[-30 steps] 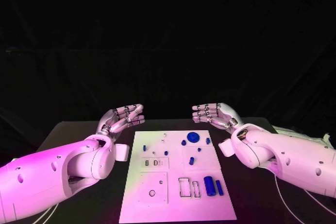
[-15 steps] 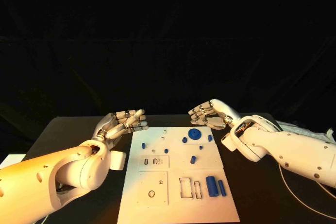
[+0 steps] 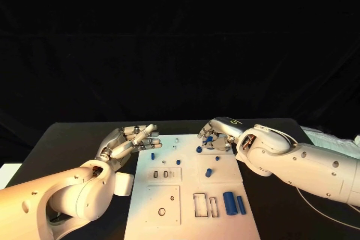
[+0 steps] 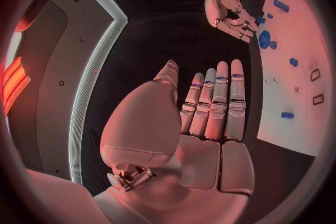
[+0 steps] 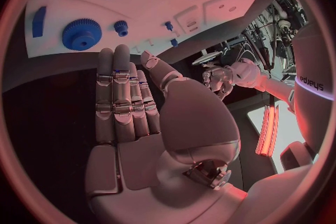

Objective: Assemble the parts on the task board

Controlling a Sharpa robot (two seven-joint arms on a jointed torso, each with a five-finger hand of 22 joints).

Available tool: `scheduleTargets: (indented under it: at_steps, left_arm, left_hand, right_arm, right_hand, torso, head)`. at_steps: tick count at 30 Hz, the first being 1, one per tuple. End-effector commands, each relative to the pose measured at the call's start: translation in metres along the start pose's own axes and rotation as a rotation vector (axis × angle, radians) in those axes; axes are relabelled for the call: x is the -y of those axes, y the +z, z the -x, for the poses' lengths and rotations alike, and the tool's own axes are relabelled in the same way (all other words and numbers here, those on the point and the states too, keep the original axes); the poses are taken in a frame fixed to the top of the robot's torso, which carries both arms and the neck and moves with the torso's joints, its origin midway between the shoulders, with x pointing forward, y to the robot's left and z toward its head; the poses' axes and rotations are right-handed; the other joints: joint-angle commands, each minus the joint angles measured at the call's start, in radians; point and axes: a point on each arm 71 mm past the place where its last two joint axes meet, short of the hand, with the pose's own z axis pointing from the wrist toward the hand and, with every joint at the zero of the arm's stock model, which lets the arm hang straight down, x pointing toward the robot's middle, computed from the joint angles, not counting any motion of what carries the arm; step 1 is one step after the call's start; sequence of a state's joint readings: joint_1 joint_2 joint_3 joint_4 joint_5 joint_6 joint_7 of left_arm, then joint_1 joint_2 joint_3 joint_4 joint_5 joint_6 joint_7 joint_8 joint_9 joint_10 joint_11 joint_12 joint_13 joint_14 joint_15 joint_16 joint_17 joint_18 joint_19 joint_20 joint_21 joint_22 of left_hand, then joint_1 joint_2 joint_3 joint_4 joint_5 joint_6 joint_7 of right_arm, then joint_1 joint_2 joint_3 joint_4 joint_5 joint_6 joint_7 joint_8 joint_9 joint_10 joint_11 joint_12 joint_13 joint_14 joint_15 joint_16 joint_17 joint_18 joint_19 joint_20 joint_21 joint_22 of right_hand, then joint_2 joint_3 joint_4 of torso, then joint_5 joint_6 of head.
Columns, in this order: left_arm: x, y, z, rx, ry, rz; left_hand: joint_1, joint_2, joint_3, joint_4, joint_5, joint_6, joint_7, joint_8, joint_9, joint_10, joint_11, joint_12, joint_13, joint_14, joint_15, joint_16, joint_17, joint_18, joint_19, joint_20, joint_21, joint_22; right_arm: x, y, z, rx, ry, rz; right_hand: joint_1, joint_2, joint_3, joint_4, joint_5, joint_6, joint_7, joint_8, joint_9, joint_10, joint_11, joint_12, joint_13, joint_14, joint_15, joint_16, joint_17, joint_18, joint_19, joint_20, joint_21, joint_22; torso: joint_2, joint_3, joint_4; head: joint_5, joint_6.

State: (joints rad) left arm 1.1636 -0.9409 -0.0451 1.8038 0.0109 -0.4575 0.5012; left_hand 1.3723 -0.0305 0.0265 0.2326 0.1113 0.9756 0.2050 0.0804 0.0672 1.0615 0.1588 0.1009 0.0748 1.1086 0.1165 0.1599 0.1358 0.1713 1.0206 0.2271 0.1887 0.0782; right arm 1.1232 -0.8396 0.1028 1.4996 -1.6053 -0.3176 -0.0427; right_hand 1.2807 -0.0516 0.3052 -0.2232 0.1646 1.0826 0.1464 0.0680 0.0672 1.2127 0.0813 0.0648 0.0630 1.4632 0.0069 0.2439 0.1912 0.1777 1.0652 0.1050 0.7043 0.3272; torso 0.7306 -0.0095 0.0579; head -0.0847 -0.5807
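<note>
The white task board (image 3: 180, 224) lies in the middle of the black table. A blue gear (image 3: 210, 141) sits at the board's far end, partly hidden by my right hand (image 3: 219, 131), which hovers just over it with fingers pointing down and nothing in them. In the right wrist view the right hand (image 5: 133, 117) has straight fingers, and the gear (image 5: 82, 33) lies beyond the fingertips. My left hand (image 3: 135, 138) is held thumb up, palm inward, beside the board's far left corner, holding nothing. A thick blue cylinder (image 3: 229, 202) and a thinner blue pin (image 3: 241, 204) lie at the board's near right.
Small blue pegs (image 3: 208, 172) (image 3: 152, 156) (image 3: 178, 161) stand across the board's far half. Rectangular slots (image 3: 198, 204) and a round hole (image 3: 162, 212) show in its near half. Black table (image 3: 67, 141) extends on both sides of the board.
My right hand has come down and forward, from raised beside the board to just over the blue gear. The left hand has barely moved.
</note>
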Motion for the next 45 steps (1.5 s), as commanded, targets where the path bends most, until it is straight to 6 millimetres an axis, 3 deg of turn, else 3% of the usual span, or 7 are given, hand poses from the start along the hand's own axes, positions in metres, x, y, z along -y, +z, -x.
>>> scheduleTargets:
  at_steps: [1, 18, 25, 36, 45]
  left_arm:
    - [0.002, -0.001, -0.004, -0.016, -0.025, -0.003]
    - [0.003, -0.001, -0.006, -0.020, -0.036, 0.007]
    - [0.002, -0.001, -0.006, -0.020, -0.036, 0.009]
    - [0.002, -0.001, -0.006, -0.021, -0.037, 0.014]
    - [0.002, -0.001, -0.006, -0.016, -0.035, 0.017]
  left_hand:
    - [0.009, -0.001, 0.001, -0.007, -0.004, 0.005, 0.001, 0.003, 0.001, 0.004, -0.001, 0.002, 0.001, 0.005, 0.000, 0.004, 0.002, 0.013, 0.006, 0.001, 0.002, -0.001]
    - [0.009, 0.000, -0.001, -0.008, -0.004, 0.004, 0.002, 0.001, 0.000, 0.003, 0.000, -0.001, 0.000, 0.004, 0.001, 0.002, 0.003, 0.013, 0.007, 0.000, 0.001, -0.001]
    - [0.009, 0.000, -0.001, -0.008, -0.004, 0.003, 0.002, 0.000, 0.000, 0.002, 0.001, -0.002, 0.000, 0.003, 0.001, 0.001, 0.004, 0.013, 0.007, 0.000, 0.000, -0.002]
    - [0.009, 0.000, -0.002, -0.009, -0.004, 0.002, 0.003, -0.001, -0.001, 0.000, 0.001, -0.003, -0.001, 0.002, 0.001, 0.000, 0.005, 0.012, 0.007, 0.000, -0.001, -0.002]
    - [0.014, 0.001, -0.004, -0.015, -0.003, -0.003, 0.005, -0.006, -0.002, -0.004, 0.003, -0.008, -0.002, 0.000, 0.003, -0.004, 0.010, 0.012, 0.009, 0.001, -0.005, -0.004]
  right_arm:
    - [0.000, 0.002, -0.004, -0.064, -0.156, -0.037]
    - [-0.004, 0.011, -0.007, -0.111, -0.208, -0.052]
    - [-0.002, 0.013, -0.009, -0.133, -0.216, -0.059]
    - [-0.004, 0.016, -0.011, -0.137, -0.217, -0.052]
    - [-0.004, 0.017, -0.011, -0.127, -0.216, -0.050]
  right_hand:
    - [-0.004, -0.014, 0.004, 0.015, -0.008, -0.003, -0.008, -0.004, -0.001, -0.008, -0.001, -0.004, -0.001, 0.044, -0.010, 0.019, 0.019, 0.005, 0.007, -0.005, 0.027, 0.016]
    - [0.014, -0.061, 0.069, 0.109, -0.025, -0.001, -0.014, -0.003, 0.000, -0.032, -0.005, -0.003, 0.000, 0.041, -0.018, 0.256, 0.190, 0.005, -0.002, -0.012, 0.191, 0.122]
    - [0.022, -0.071, 0.092, 0.139, -0.026, 0.004, -0.016, -0.002, 0.001, -0.026, -0.005, -0.003, 0.001, 0.037, -0.021, 0.330, 0.238, -0.014, 0.045, -0.012, 0.308, 0.270]
    - [0.026, -0.067, 0.117, 0.173, -0.035, 0.029, -0.019, 0.002, 0.003, -0.004, -0.011, -0.001, 0.001, 0.037, -0.023, 0.407, 0.283, -0.037, 0.108, -0.013, 0.426, 0.436]
    - [0.025, -0.060, 0.132, 0.201, -0.051, 0.050, -0.024, 0.003, 0.005, 0.012, -0.016, -0.002, 0.002, 0.033, -0.026, 0.485, 0.347, -0.047, 0.132, -0.015, 0.479, 0.509]
  torso:
    - [0.019, -0.0010, 0.0079]
    - [0.043, -0.0043, 0.0151]
    - [0.050, -0.0045, 0.0183]
    - [0.058, -0.0055, 0.0210]
    - [0.063, -0.0062, 0.0221]
  head:
    - [-0.005, 0.005]
    - [-0.021, 0.006]
    - [-0.023, 0.005]
    - [-0.025, 0.008]
    - [-0.024, 0.009]
